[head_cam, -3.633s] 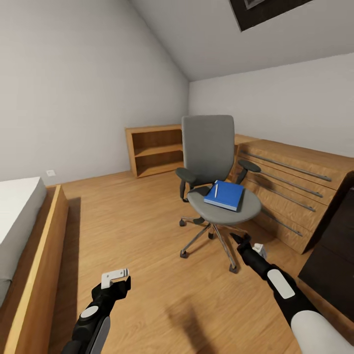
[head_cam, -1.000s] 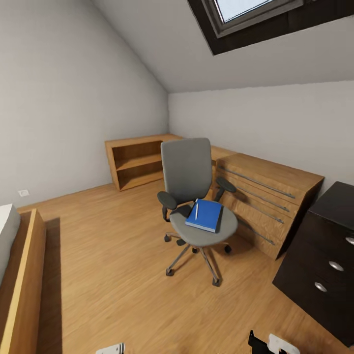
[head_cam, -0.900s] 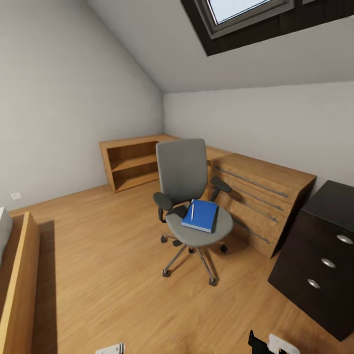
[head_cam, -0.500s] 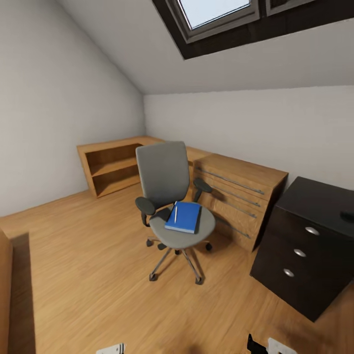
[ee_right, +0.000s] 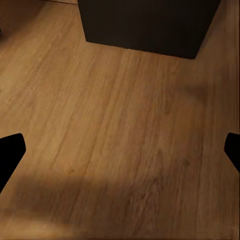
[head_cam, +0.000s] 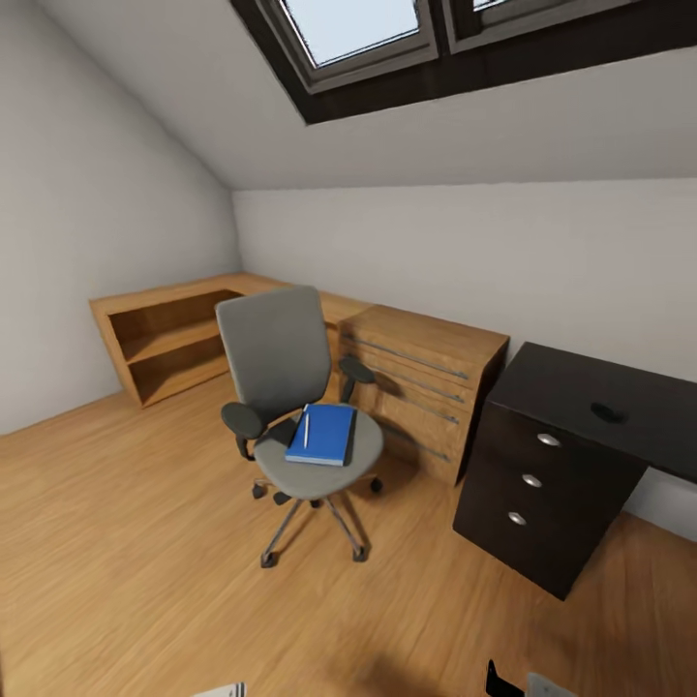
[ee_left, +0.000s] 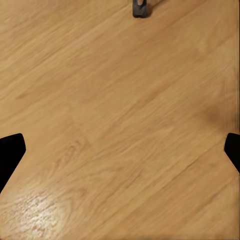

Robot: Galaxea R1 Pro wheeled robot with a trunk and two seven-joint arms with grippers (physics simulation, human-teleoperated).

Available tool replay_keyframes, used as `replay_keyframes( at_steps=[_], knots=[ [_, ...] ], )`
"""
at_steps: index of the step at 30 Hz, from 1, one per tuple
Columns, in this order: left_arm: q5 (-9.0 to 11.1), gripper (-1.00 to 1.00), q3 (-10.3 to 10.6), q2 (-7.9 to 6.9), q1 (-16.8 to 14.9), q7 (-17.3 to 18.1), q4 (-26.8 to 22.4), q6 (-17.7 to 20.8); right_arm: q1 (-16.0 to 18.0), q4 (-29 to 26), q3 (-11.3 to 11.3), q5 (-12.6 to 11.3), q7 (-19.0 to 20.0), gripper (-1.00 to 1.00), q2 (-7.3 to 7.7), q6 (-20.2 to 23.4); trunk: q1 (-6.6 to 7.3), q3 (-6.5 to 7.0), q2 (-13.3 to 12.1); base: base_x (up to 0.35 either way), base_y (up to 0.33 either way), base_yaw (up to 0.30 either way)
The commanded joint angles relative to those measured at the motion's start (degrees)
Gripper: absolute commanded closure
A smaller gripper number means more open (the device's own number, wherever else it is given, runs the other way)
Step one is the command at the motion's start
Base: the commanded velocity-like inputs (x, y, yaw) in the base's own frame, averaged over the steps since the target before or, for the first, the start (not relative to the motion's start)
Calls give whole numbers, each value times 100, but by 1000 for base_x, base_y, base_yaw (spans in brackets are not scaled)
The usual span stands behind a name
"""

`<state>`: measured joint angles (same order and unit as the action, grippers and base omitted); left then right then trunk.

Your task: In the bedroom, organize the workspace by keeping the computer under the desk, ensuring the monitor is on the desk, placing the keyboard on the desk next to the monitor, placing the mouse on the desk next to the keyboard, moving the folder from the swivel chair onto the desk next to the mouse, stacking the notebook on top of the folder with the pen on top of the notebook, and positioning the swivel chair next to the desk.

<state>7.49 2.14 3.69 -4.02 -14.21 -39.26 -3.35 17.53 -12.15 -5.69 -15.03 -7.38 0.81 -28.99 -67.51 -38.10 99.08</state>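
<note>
The grey swivel chair [head_cam: 281, 387] stands on the wood floor in the middle of the head view. On its seat lies the blue folder [head_cam: 324, 434] with the white pen [head_cam: 306, 429] on top. A dark flat edge [head_cam: 276, 438] beside the folder may be the notebook. The black desk [head_cam: 571, 387] stands at the right, and a small dark thing [head_cam: 608, 412], perhaps the mouse, lies on it. My left gripper [ee_left: 120, 150] and right gripper [ee_right: 120, 150] hang open over bare floor. Computer, monitor and keyboard are out of view.
A light wooden dresser [head_cam: 421, 373] stands between the chair and the desk's drawer unit [head_cam: 532, 484]. A low open wooden shelf [head_cam: 160, 339] lines the left wall. A chair castor [ee_left: 141, 7] shows in the left wrist view, the drawer unit's base [ee_right: 145, 25] in the right wrist view.
The head view has swung right and up: the bed has left the picture and the black desk has come in at the right. The chair and folder have not moved.
</note>
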Motion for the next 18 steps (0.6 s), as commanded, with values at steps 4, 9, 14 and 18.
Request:
replay_keyframes(
  at_steps=[4, 9, 14, 18],
  knots=[
    [59, -100, 23, -3, -2, -30, 5, -26, 4, 78, -21, 9, 67, -100, -2, -33, 89, 69, -159, 0, 0, -124],
    [54, -100, 23, -1, -2, -30, 6, -26, 4, 102, -20, 9, 84, -100, -2, -36, 199, 159, -360, 0, 0, -22],
    [57, -100, 23, -3, -2, -30, 6, -26, 4, 103, -22, 9, 115, -100, -2, -36, 309, 249, -560, 0, 0, -5],
    [46, -100, 31, -1, -2, -24, 6, -32, 4, 93, -41, -21, 611, -100, -8, -36, 375, 303, -681, 0, 0, -1]
  ],
)
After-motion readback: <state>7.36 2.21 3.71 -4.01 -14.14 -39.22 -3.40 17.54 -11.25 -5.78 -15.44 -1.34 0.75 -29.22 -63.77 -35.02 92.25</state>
